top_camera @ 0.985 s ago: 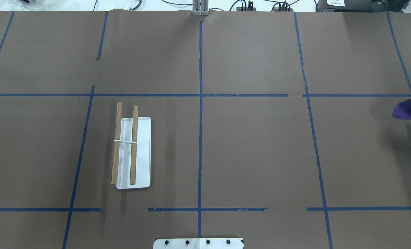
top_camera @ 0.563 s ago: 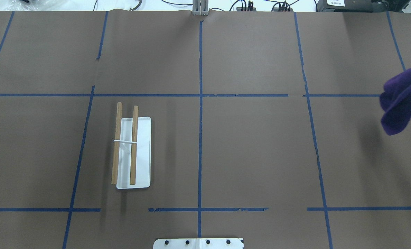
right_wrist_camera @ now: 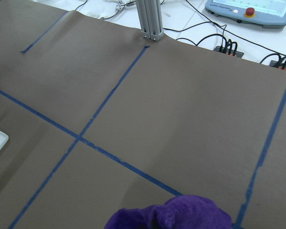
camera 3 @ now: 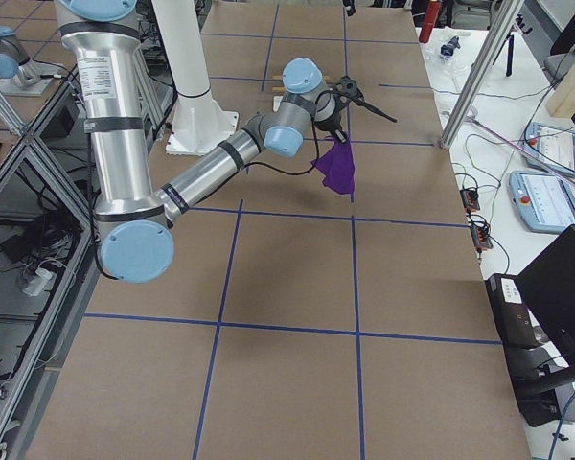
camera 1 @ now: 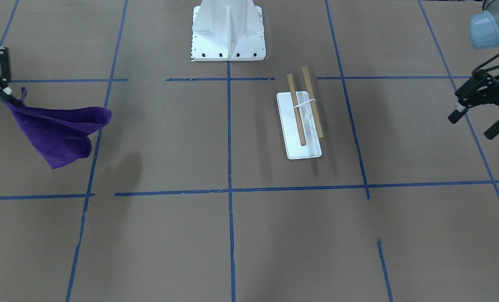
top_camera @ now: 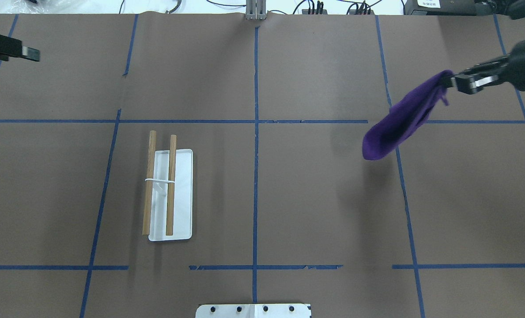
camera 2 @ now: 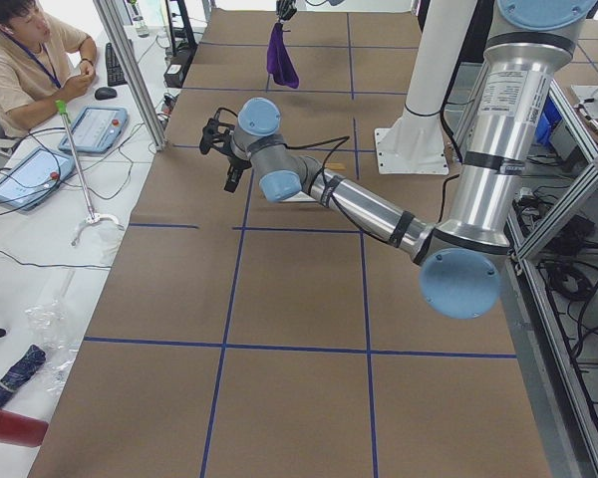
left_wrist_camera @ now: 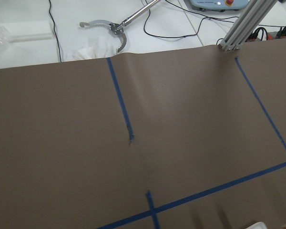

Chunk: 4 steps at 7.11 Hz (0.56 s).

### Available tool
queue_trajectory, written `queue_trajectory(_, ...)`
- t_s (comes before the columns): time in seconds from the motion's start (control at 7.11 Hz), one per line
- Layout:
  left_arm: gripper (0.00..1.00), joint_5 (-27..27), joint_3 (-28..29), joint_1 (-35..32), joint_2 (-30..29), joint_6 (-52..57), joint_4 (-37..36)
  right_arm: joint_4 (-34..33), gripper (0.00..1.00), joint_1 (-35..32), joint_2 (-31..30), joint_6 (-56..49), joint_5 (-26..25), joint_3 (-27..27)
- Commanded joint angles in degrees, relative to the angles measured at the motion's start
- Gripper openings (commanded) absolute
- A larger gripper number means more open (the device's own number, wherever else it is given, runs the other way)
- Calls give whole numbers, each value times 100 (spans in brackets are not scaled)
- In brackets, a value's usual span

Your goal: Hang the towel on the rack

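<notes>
Right fingers (top_camera: 470, 82) hold one towel (top_camera: 399, 121); one rack (top_camera: 183, 198) bears two rods (top_camera: 171, 207).

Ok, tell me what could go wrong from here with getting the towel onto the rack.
1. The right gripper pinches the towel by one corner only, so it hangs bunched. It may slip out, or land on the rack as a clump rather than draped.
2. The rack stands free, far across the table from the towel. Trailing cloth could snag a dowel end and shift or tip it.
</notes>
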<state>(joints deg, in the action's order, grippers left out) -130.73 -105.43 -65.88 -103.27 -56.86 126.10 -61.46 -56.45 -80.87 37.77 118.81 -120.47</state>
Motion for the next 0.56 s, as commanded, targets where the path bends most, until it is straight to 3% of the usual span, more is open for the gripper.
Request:
queue_trajectory(0.0, 76, 623, -30, 968, -1215, -2257, -1150, -15, 0, 1045, 587, 1263, -1417, -20)
queue_trajectory(0.14, 70, 1071, -31, 1390, -1727, -3077, -1741, -15, 0, 1335, 763, 1320, -1840, -12)
queue_trajectory(0.28, 71, 1423, 22, 1533, -2254, -3912, -2312, -15, 0, 1521, 913, 1434, -2157, -20)
queue_trajectory(0.42, 76, 1427, 57, 1604, -2642, -4190, -2692, -15, 0, 1740, 1045, 1514, -2474, -12)
